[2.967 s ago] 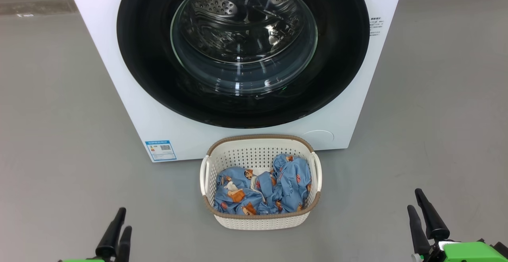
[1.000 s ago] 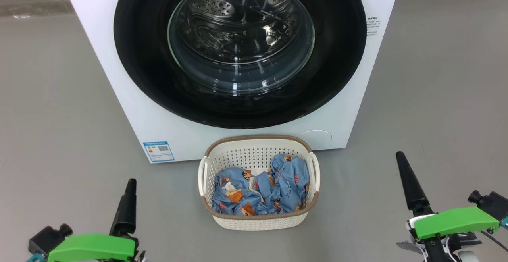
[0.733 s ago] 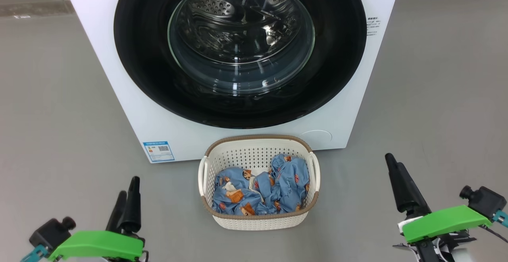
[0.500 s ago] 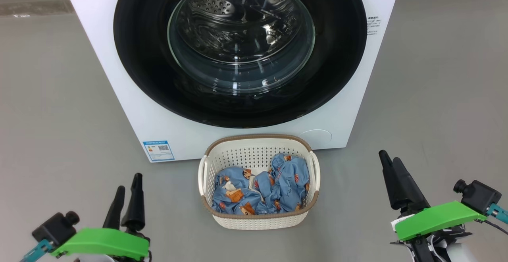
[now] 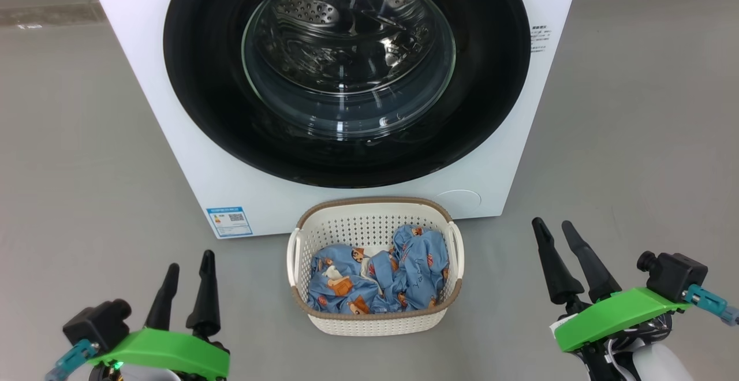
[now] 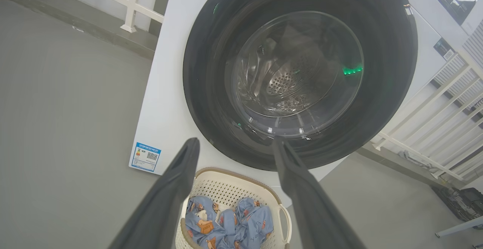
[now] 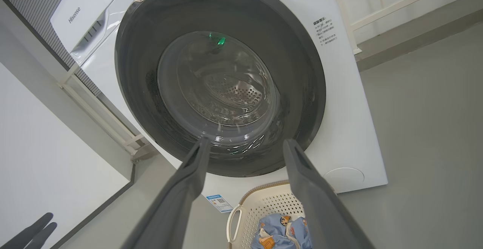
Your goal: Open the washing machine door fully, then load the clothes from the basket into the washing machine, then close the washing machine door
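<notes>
The door [image 5: 348,52] is closed on the washing machine [image 5: 144,81]; the basket [image 5: 374,202] of clothes [image 5: 381,280] stands on the floor [image 5: 86,167] just before its lower front edge. The left gripper [image 5: 190,260] and right gripper [image 5: 552,222] flank the basket, fingers spread, empty.

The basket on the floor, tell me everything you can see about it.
The basket is small, rounded-rectangular, cream plastic by its look, with perforated walls, a brown woven-look rim and a loop handle at each end. It stands upright on the grey floor, close before the washing machine; whether they touch cannot be told. Inside lie crumpled light-blue printed clothes, heaped below the rim.
</notes>
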### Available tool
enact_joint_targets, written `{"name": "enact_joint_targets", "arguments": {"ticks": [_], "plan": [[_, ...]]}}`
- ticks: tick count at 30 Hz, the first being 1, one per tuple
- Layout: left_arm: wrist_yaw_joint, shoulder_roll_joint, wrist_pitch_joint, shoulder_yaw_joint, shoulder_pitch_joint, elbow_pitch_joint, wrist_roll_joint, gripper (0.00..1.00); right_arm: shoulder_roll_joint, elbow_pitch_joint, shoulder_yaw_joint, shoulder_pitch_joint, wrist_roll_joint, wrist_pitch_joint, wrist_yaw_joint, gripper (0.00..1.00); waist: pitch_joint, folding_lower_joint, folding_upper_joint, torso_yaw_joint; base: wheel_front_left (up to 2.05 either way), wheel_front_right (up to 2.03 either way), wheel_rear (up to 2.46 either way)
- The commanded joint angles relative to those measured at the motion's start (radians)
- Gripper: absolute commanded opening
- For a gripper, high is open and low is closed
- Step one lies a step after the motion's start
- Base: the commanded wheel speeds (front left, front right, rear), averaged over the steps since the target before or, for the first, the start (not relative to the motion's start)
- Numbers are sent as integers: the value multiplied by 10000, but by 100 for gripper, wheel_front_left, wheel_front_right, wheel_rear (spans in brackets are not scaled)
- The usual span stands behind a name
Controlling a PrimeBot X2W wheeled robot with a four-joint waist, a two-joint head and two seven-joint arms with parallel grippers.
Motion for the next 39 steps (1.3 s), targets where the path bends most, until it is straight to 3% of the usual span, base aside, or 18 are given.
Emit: {"name": "enact_joint_targets", "arguments": {"ticks": [1, 34, 39], "plan": [[8, 157, -153, 166, -563, -221, 313, 100, -103, -247, 239, -466, -303, -160, 11, 100, -2, -1, 0, -2, 0, 0, 0], [141, 180, -1175, -118, -903, 143, 3847, 100, -385, 543, 964, -1112, -4112, -1154, 16, 100, -84, -1, 0, -35, 0, 0, 0], [129, 180, -1182, -118, -911, 164, 3967, 100, -381, 572, 907, -1099, -4150, -1161, 16, 100, -79, -1, 0, -46, 0, 0, 0]]}}
